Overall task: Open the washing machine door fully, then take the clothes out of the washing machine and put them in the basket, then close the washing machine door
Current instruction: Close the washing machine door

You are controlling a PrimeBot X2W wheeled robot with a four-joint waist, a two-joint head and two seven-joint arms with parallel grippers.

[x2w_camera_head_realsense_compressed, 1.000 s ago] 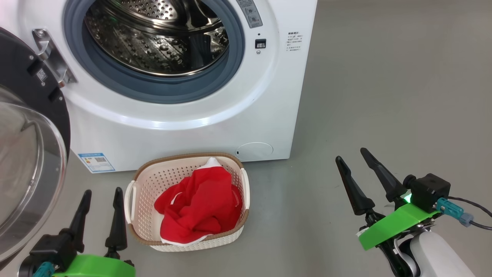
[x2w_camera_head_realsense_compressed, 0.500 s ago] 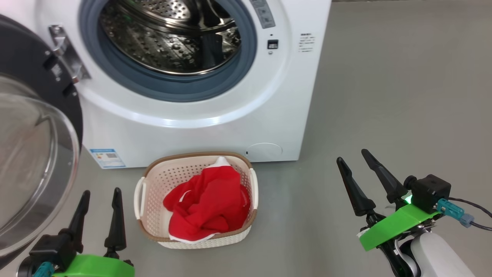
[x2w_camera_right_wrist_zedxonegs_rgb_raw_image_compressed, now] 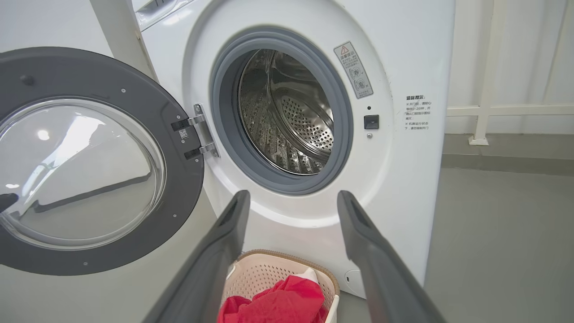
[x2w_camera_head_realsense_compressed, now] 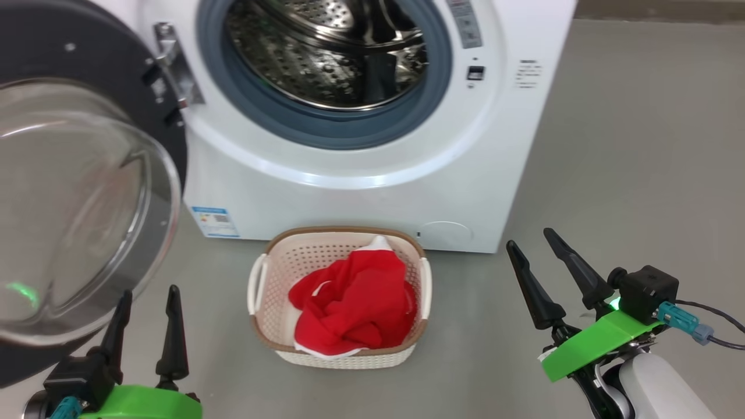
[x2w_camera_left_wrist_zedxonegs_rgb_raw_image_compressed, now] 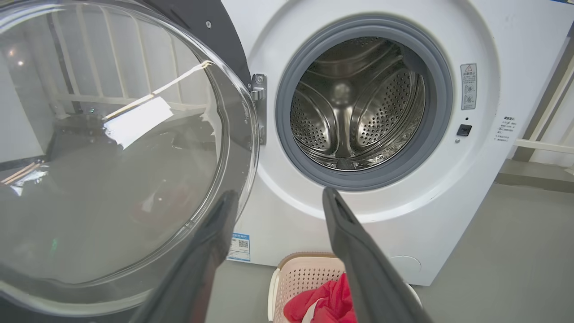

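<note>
The clothes (x2w_camera_head_realsense_compressed: pixel 355 305) lie in the basket (x2w_camera_head_realsense_compressed: pixel 349 359), the washing machine door (x2w_camera_head_realsense_compressed: pixel 81 203) hangs open off to its left, and the left gripper (x2w_camera_head_realsense_compressed: pixel 148 291) and right gripper (x2w_camera_head_realsense_compressed: pixel 529 237) flank it, both released.

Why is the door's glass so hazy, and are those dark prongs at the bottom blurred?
Left wrist view: the washing machine door glass mirrors bright room light, a white glare patch; both fingers of the left tool look smeared. Head view: a green glint on the glass.
</note>
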